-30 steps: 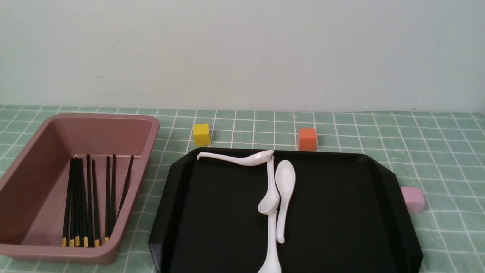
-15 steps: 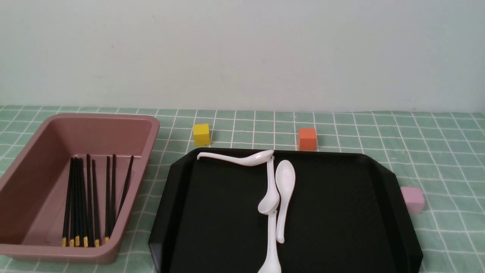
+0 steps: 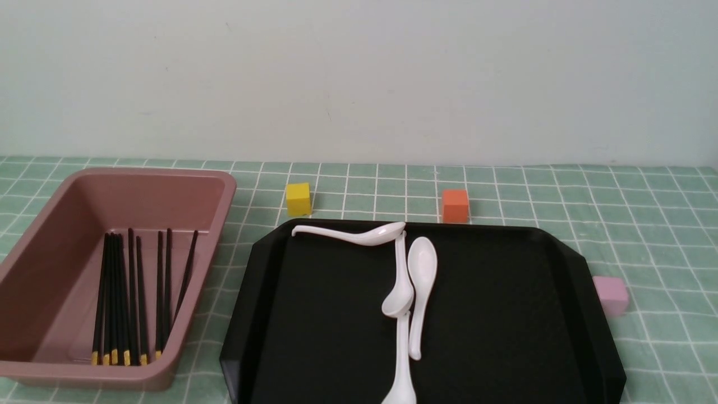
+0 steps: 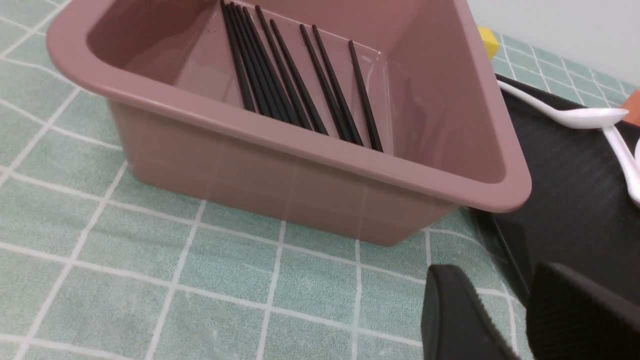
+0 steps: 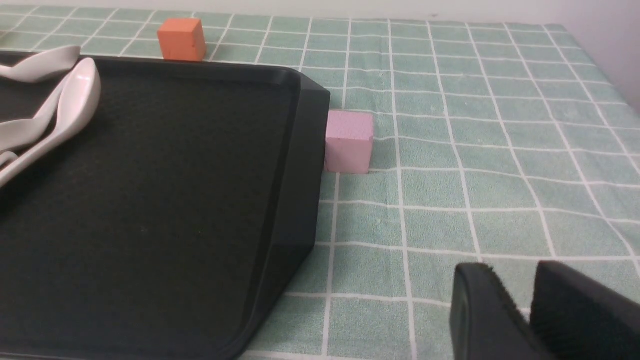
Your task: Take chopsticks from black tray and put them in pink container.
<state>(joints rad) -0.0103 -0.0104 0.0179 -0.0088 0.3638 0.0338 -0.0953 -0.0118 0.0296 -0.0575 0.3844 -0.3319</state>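
Note:
Several chopsticks (image 3: 129, 297) lie side by side in the pink container (image 3: 224, 191) at the left, gold ends toward me. The left wrist view shows these chopsticks (image 4: 295, 75) over the tub's near rim (image 4: 320, 145). The black tray (image 3: 505, 314) holds only white spoons; no chopstick shows on it. My left gripper (image 4: 500, 272) hovers low over the cloth between tub and tray, slightly open and empty. My right gripper (image 5: 515, 270) hangs over the cloth to the right of the tray (image 5: 175, 175), fingers nearly together, holding nothing. Neither gripper shows in the front view.
Four white spoons (image 3: 418, 280) lie near the tray's middle and far rim. A yellow cube (image 3: 298, 198) and an orange cube (image 3: 455, 205) stand behind the tray. A small pale pink cube (image 3: 610, 295) touches the tray's right edge. A green checked cloth covers the table.

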